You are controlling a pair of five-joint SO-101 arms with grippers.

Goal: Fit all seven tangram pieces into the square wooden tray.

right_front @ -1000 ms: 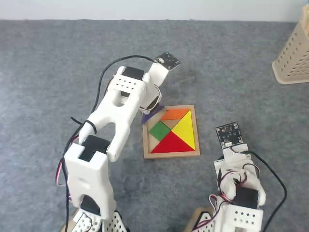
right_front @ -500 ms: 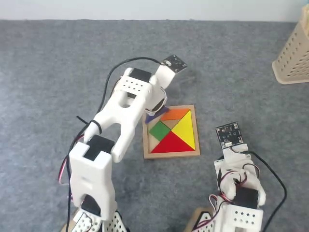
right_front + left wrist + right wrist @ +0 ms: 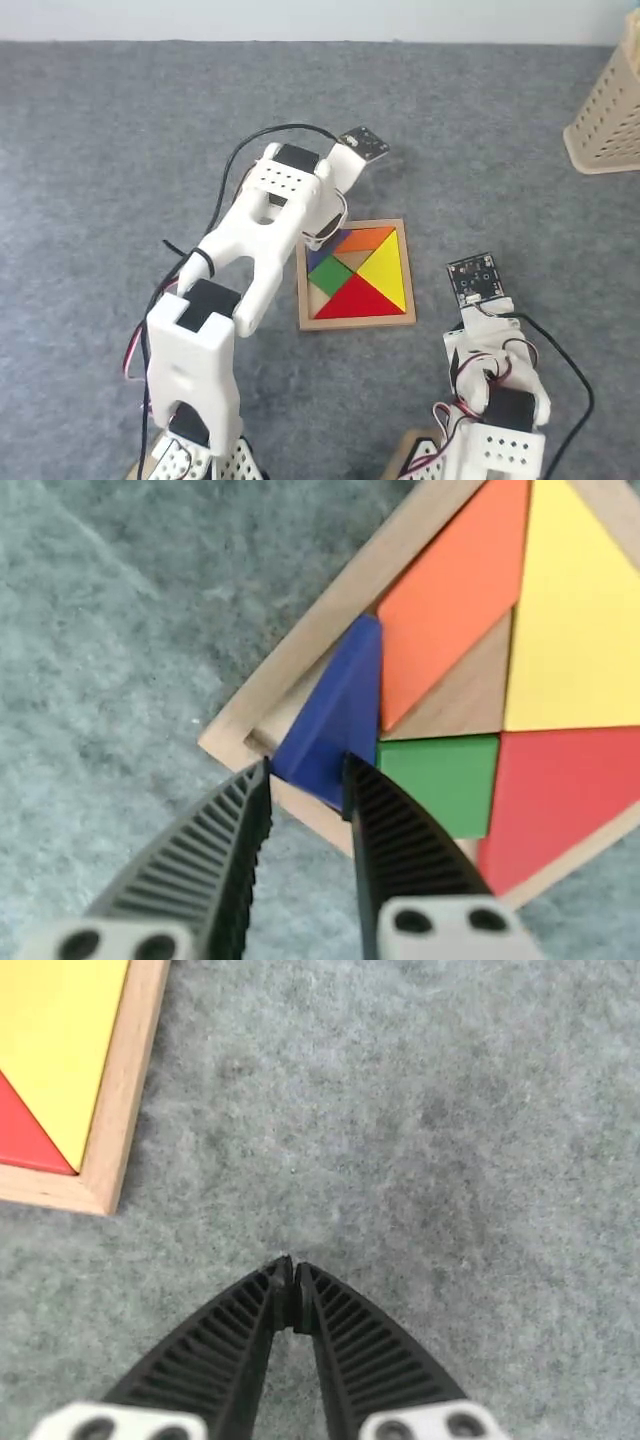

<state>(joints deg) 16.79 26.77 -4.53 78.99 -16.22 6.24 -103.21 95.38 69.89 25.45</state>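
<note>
Since a second ago the left arm (image 3: 250, 240) has swung right, carrying the blue triangle (image 3: 340, 705) from just off the tray's far-left corner to over the tray's left side; the right arm (image 3: 495, 400) has kept still.

A grey carpeted counter (image 3: 120, 150) carries everything. The left arm stretches from the near left edge out over the tray's far-left corner. The right arm sits folded at the near right. A beige perforated basket (image 3: 610, 110) stands at the far right edge.

The square wooden tray (image 3: 357, 320) lies at the middle of the counter. Inside it are the yellow triangle (image 3: 385, 268) on the right, the red triangle (image 3: 357, 297) along the near side, the orange piece (image 3: 365, 238) along the far side, the green square (image 3: 330, 275) at the left and a small tan triangle (image 3: 350, 257) in the middle.

The left tool (image 3: 305, 770) grips the blue triangle's end between narrowly parted fingers. The triangle's tip touches the orange piece; whether it lies flat I cannot tell.

The right tool (image 3: 291, 1270) is closed on nothing, over carpet near the tray's near-right corner.
</note>
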